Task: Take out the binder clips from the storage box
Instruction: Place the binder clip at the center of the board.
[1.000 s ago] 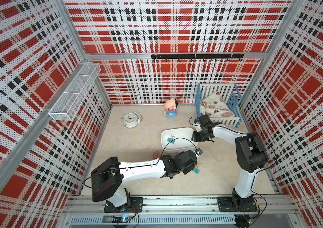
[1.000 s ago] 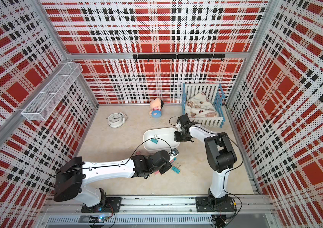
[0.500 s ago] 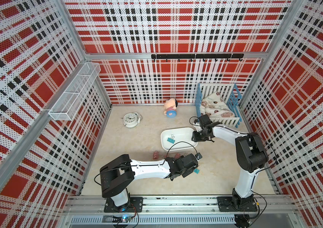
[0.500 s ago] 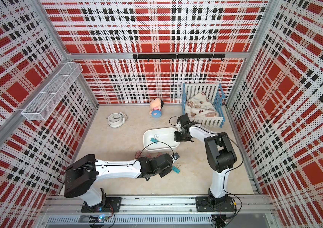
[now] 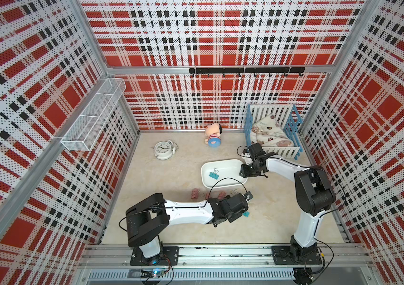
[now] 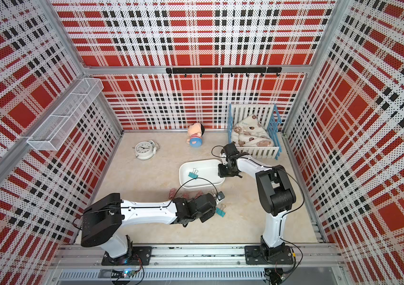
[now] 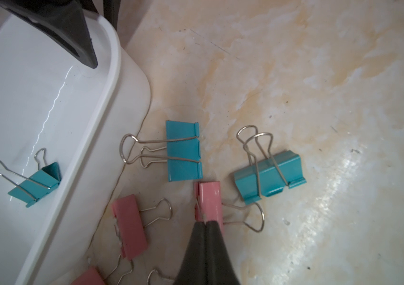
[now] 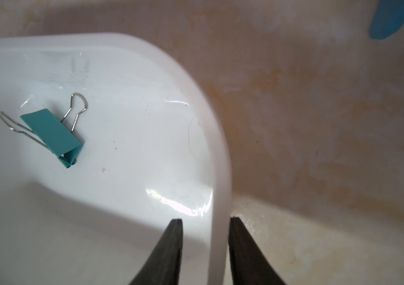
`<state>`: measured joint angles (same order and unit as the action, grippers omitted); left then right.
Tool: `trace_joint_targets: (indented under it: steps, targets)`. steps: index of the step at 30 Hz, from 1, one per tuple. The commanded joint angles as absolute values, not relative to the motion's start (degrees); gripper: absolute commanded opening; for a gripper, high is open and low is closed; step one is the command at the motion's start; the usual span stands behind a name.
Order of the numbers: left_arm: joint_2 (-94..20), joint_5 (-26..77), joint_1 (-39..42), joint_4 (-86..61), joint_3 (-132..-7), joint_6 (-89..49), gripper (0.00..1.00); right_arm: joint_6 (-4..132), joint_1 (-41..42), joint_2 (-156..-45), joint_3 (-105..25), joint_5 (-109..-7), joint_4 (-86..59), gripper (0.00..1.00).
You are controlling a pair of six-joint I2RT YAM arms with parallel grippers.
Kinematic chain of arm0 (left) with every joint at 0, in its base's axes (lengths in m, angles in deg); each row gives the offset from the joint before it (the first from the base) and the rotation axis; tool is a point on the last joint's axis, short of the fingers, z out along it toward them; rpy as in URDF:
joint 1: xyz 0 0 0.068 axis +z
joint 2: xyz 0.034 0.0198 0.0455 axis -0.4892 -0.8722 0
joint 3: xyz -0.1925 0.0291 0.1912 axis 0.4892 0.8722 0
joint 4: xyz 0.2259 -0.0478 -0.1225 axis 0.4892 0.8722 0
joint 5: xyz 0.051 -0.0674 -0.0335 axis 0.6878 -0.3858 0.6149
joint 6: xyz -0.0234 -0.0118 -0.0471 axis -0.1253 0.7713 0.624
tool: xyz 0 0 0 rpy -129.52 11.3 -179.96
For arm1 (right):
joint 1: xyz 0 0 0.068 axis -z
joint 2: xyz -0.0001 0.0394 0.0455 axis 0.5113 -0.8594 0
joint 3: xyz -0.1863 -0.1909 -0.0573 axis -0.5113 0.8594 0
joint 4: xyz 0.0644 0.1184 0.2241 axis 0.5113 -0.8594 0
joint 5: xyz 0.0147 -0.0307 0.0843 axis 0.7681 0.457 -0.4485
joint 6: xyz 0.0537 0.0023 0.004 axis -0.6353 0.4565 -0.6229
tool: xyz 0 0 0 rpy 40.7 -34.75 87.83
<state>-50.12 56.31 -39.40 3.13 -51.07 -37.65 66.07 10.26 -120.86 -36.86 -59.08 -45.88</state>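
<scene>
The white storage box [image 5: 223, 161] [image 6: 201, 161] lies mid-floor with one teal binder clip [image 5: 212, 174] [image 8: 52, 133] inside. My right gripper [image 5: 244, 172] [image 8: 204, 220] straddles its right end wall, one finger inside and one outside, part open. My left gripper [image 6: 212, 209] [image 7: 207, 222] hangs low in front of the box, jaws together, a pink binder clip [image 7: 209, 199] at its tips with a wire running into the seam. Two teal clips [image 7: 183, 150] [image 7: 270, 177] and more pink clips [image 7: 129, 227] [image 5: 195, 193] lie on the floor.
A white alarm clock [image 5: 163, 150] and a doll [image 5: 213, 138] lie at the back. The blue-and-white crib [image 5: 273, 133] stands behind the right arm. A wire-mesh basket [image 5: 92, 118] hangs on the left wall. The left arm's black cable [image 5: 228, 181] arcs over the box's front.
The left arm's shoulder and elbow have swung right and the arm has sunk lower, its gripper drawing slightly back from the box's front edge. The right arm has not moved.
</scene>
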Motion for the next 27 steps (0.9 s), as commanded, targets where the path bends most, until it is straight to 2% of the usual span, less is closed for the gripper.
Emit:
trace_joint_targets:
  steps: [1,5,19,27]
  targets:
    - [-50.1,56.7,-39.9,4.1,-49.7,-37.1,0.08,66.4,10.6,-121.3,-37.1,-59.3,-45.7,0.38]
    - [-50.1,56.6,-39.9,4.4,-49.7,-37.1,0.13,66.4,10.6,-121.4,-37.1,-59.3,-45.7,0.38]
    - [-49.2,57.0,-40.0,5.6,-49.8,-37.4,0.22,66.3,10.7,-121.4,-37.2,-59.4,-45.7,0.38]
    - [-44.3,56.8,-40.0,4.9,-50.3,-37.4,0.28,66.4,10.7,-121.4,-37.7,-59.4,-45.9,0.38]
